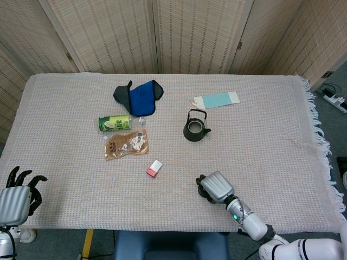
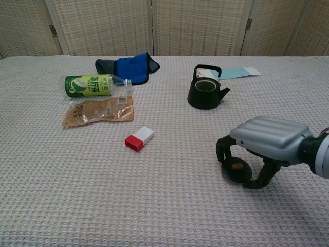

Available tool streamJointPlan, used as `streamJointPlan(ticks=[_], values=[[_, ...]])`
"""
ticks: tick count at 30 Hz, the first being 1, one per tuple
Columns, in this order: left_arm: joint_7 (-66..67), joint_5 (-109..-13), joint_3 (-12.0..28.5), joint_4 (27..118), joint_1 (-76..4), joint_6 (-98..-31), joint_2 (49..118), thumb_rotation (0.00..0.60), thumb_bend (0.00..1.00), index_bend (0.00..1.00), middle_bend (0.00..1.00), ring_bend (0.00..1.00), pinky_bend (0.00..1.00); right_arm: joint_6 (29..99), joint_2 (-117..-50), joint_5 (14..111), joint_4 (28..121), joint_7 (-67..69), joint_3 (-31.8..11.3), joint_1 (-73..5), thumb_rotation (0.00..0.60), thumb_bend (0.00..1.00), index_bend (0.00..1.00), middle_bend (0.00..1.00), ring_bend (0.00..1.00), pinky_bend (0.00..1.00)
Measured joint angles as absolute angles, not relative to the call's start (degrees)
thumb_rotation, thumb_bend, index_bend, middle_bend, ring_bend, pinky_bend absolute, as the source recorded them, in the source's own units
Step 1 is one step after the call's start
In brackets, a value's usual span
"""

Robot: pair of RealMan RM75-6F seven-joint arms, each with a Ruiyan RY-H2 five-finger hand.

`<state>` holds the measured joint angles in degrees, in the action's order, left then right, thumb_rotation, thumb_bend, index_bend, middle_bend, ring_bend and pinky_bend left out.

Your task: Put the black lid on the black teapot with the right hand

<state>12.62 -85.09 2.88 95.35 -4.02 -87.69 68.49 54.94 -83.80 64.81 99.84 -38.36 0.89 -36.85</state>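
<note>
Small, round, flat black lid [image 2: 235, 168], matte, with a brownish knob at its centre, tilted on edge toward the chest camera rather than flat on the woven tablecloth [image 2: 164, 206]. Tucked directly beneath the right hand [image 2: 261, 149], between a dark finger [image 2: 222, 150] curling down on its left and another dark finger [image 2: 266, 174] reaching down on its right; both just beside or touching the rim, actual grip impossible to confirm. Silver back of the hand facing up, knuckles pointing left, palm down over the lid, wrist and forearm running off to the right edge. In the head view, lid partly hidden under the same hand [image 1: 215, 187].

Beyond and slightly left of the right hand, well apart: black teapot [image 2: 206, 90], upright, handle raised, mouth uncovered.

Far off to the left, over the table's near left part: left hand [image 1: 17, 196], fingers spread apart and upward, holding nothing.
</note>
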Motion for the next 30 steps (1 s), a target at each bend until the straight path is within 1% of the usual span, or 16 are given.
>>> streamJointPlan(ticks=[6,10,14,16,23,30], values=[[12.6,-85.2,2.9,95.4,-4.0,-87.8,68.4,0.6,0.34,0.37,0.18,0.16,0.05,55.4,-81.9,64.2,100.4,-37.3,-1.4,-37.7,0.6,0.33,0.41,0.42,0.9,0.84],[12.7,-85.2,2.8,95.4,-3.9,-87.8,68.4,0.6,0.34,0.37,0.18,0.16,0.05,55.0,-80.6,62.1,100.0,-36.6,-4.6,-39.4,0.6,0.33,0.42,0.42,0.9,0.84],[13.0,-85.4,2.8,95.7,-3.9,-87.9,68.3,0.6,0.34,0.37,0.18,0.16,0.05,53.4,-79.9,58.1,98.4,-37.2,-8.0,-42.4,0.6,0.33,0.42,0.42,0.9,0.84],[13.2,-85.5,2.8,95.9,-3.9,-88.1,68.2,0.6,0.34,0.37,0.18,0.16,0.05,52.6,-79.8,55.9,97.4,-37.7,-9.0,-43.9,0.6,0.33,0.42,0.42,0.9,0.84],[13.9,-85.3,2.9,96.4,-4.0,-88.0,68.2,0.6,0.34,0.37,0.18,0.16,0.05,48.9,-81.5,47.0,90.9,-39.5,-12.4,-50.9,0.6,0.33,0.42,0.41,0.9,0.84],[14.0,-85.1,2.9,96.5,-3.9,-87.9,68.2,0.6,0.34,0.37,0.18,0.16,0.05,47.2,-84.6,43.0,83.5,-39.5,-13.8,-55.2,0.6,0.33,0.42,0.41,0.9,0.84]])
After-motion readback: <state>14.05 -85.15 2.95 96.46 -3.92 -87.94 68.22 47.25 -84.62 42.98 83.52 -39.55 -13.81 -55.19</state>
